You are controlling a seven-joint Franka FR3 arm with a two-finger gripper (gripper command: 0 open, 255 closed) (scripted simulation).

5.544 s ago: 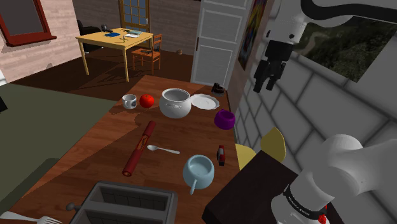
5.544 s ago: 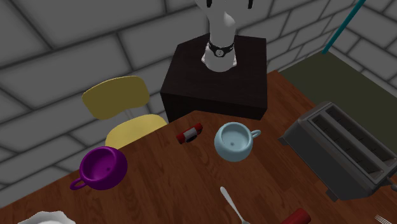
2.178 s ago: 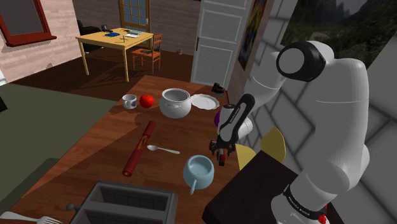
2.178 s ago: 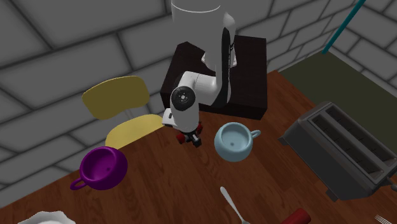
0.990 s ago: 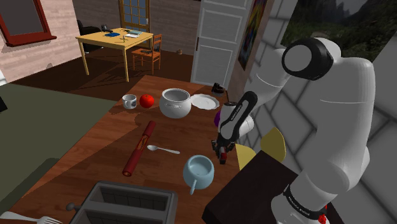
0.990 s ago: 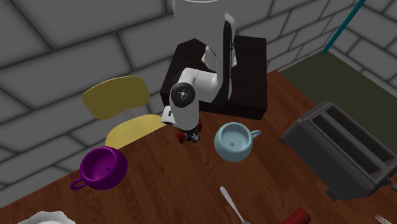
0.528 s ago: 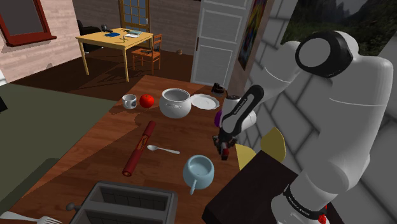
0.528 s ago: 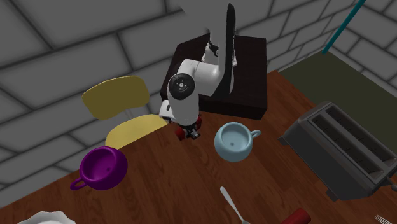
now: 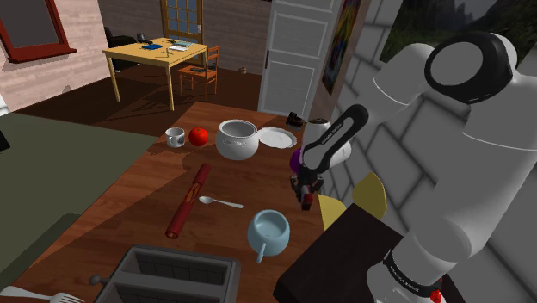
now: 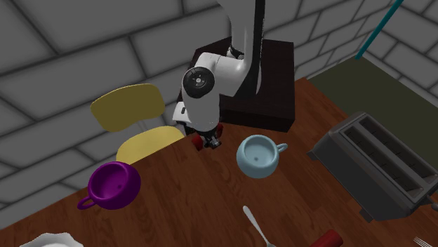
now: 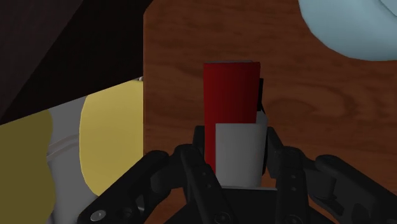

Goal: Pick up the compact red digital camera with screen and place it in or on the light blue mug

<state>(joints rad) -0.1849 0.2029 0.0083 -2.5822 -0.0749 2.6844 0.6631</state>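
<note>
Wrist view: the black two-finger pincer (image 11: 236, 149) is clamped on a compact red box-shaped camera (image 11: 231, 95). One finger presses against each side of the camera's pale grey screen panel, and its red end sticks out past the fingertips. Beyond the pincer lies a brown wooden table (image 11: 318, 108). Ahead of the pincer and off to one side, a rounded light blue mug (image 11: 356, 28) stands near the camera but apart from it. On the pincer's other side, past the table edge, is a yellow chair (image 11: 108, 140).

Shoulder view: the pincer (image 9: 306, 196) points down from the white arm and grips the camera (image 9: 306, 203) by the table's edge. Whether the camera touches the wood cannot be told. The mug (image 9: 269, 230) stands mouth up on the table (image 9: 155, 207), near the pincer and lower.

Second exterior view: the camera (image 10: 200, 143) sits in the pincer (image 10: 208, 140) under the white wrist, between the chair (image 10: 140, 116) and the mug (image 10: 258, 156). A glossy purple mug (image 10: 112, 184) stands well apart from the pincer
</note>
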